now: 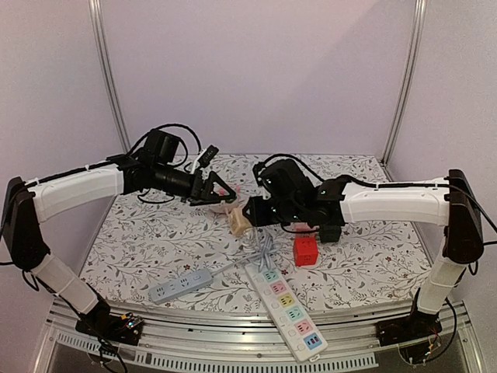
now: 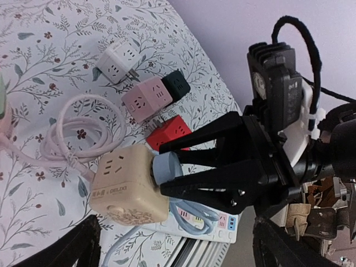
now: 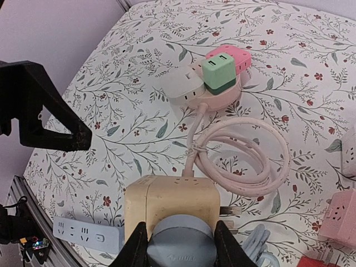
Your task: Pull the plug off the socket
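Extraction incomplete: blue-grey plug (image 2: 165,168) sits fully seated in the beige cube socket (image 3: 169,203) between the arms, right end effector (image 3: 179,236) clamped on the plug, left end effector (image 1: 223,191) spread apart beside the cube, the pull-off itself outstanding.

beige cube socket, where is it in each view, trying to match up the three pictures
Top external: the beige cube socket sits just left of centre, between the two arm tips.
Left wrist: lower left of centre.
Right wrist: bottom centre.
Shared landmark: the right claw, clamped on the grey-blue plug in the cube's side.
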### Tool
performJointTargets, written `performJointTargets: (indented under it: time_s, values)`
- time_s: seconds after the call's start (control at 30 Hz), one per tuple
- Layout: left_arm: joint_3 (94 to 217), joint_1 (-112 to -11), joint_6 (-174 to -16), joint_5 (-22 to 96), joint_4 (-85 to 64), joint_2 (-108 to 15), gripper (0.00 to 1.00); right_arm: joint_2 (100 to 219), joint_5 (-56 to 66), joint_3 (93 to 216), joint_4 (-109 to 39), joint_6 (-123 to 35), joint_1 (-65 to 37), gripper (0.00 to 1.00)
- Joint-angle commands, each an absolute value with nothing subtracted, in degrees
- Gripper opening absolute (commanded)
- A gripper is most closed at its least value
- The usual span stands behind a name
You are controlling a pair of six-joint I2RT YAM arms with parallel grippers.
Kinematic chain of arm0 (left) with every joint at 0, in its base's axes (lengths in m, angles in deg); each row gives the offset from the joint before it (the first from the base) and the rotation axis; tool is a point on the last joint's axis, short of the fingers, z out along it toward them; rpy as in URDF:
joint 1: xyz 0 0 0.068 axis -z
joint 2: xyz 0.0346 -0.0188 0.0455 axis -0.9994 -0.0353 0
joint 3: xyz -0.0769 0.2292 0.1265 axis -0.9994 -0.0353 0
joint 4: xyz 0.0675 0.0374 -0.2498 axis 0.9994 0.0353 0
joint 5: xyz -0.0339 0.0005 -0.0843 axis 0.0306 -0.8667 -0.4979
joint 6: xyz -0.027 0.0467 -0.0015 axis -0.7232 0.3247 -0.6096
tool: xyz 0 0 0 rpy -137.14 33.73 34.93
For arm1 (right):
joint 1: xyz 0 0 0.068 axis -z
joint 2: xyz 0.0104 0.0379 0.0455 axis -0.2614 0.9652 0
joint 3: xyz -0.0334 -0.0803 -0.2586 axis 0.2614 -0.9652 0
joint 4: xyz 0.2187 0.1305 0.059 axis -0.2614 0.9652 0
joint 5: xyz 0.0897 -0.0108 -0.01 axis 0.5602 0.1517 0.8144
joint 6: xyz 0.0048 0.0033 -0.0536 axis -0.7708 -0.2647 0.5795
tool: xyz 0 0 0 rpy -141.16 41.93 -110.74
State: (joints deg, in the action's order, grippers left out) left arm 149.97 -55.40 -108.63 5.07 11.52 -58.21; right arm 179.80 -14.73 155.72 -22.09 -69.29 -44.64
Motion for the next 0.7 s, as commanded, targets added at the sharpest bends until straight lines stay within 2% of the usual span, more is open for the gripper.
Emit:
performJointTargets:
  time_s: [0.0,0.67]
  values:
    - [148.8,-55.6,-110.2,1.6,9.5,-60.1,0.94,174.9,-15.4,156.5,-30.6,-70.7,-42.8,0.00]
    - [149.6,-53.5,-114.0,-1.6,10.2,-69.0,0.94,172.6,-10.5,154.6,-38.3,-72.0,-42.6,0.00]
